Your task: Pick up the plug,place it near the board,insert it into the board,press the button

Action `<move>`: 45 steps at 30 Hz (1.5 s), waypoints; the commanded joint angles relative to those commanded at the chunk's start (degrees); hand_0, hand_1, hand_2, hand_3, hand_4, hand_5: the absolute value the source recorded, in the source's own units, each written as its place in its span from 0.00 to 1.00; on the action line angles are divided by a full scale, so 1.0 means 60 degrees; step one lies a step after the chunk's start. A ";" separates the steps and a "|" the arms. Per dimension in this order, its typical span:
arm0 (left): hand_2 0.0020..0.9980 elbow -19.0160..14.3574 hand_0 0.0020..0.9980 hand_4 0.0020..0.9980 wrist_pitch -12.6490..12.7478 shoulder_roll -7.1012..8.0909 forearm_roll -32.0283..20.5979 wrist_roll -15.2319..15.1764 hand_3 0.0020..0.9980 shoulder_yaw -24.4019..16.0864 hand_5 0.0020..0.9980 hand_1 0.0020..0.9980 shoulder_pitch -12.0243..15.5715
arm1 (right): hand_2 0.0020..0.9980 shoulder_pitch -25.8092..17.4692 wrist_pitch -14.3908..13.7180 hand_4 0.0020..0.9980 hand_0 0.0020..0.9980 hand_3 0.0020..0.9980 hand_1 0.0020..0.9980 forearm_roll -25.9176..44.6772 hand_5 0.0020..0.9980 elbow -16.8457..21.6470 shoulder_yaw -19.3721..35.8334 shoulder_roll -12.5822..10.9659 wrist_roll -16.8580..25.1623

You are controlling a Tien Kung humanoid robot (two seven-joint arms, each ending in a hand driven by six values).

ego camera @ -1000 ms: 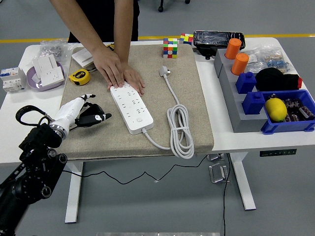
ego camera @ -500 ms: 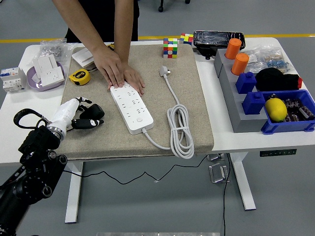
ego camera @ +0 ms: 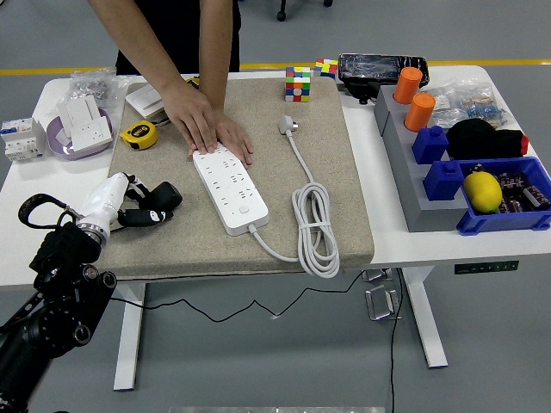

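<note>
While your left hand (ego camera: 142,206) sits near the desk's left edge, fingers around a black plug, the power strip's own plug (ego camera: 286,126) lies well right, prongs pointing to the far edge.

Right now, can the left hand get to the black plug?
It already has: the left hand sits left of the power strip, with the plug in its fingers.

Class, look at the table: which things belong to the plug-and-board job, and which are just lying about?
For the job: black plug, the power strip's coiled cable, power strip held by a person's hands, robot's left hand.

Lying about: tape measure, puzzle cube, orange cups, lemon, blue bin.
</note>
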 joint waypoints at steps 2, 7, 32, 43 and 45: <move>0.34 -0.0012 0.59 0.81 0.0028 -0.0003 0.0000 -0.0017 0.28 0.0009 0.19 0.47 0.0003 | 0.84 -0.0002 -0.0001 1.00 0.90 0.85 0.87 -0.0006 1.00 0.0003 0.0006 0.0001 0.0000; 0.33 -0.0071 0.57 0.69 0.0090 -0.0004 0.0000 -0.0050 0.26 0.0030 0.19 0.44 -0.0008 | 0.84 -0.0005 -0.0006 1.00 0.90 0.85 0.87 -0.0014 1.00 0.0005 0.0002 0.0001 -0.0009; 0.33 -0.1270 0.56 0.62 0.0325 0.0501 0.0000 -0.0293 0.27 0.1581 0.21 0.45 -0.0832 | 0.84 0.0050 -0.0027 1.00 0.90 0.84 0.87 -0.0045 1.00 0.0001 0.0081 -0.0016 -0.0014; 0.34 -0.0859 0.56 0.62 0.0449 0.0700 0.0000 -0.0581 0.28 0.2682 0.19 0.46 -0.1548 | 0.84 0.0066 -0.0033 1.00 0.90 0.84 0.87 -0.0058 1.00 0.0000 0.0048 -0.0030 -0.0027; 0.34 -0.0739 0.56 0.62 0.0437 0.0668 0.0000 -0.0591 0.28 0.2672 0.19 0.46 -0.1514 | 0.84 0.0060 -0.0034 1.00 0.90 0.84 0.87 -0.0058 1.00 -0.0002 0.0048 -0.0027 -0.0027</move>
